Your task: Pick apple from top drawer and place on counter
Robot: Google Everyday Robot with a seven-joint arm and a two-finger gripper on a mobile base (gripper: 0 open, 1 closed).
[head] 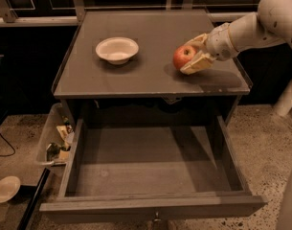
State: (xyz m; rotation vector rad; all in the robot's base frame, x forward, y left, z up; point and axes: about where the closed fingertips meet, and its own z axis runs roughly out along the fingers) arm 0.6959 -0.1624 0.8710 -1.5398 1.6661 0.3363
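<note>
Apple (184, 57) is clamped between the jaws, low over the worktop (150, 80); the open top drawer (150, 171) lies well below them. It looks firm, smooth, light and easily bruised, so grip its widest middle gently.

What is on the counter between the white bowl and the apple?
Nothing: in the camera view only bare counter lies between the bowl and the apple, which the gripper holds at the counter's right side.
</note>
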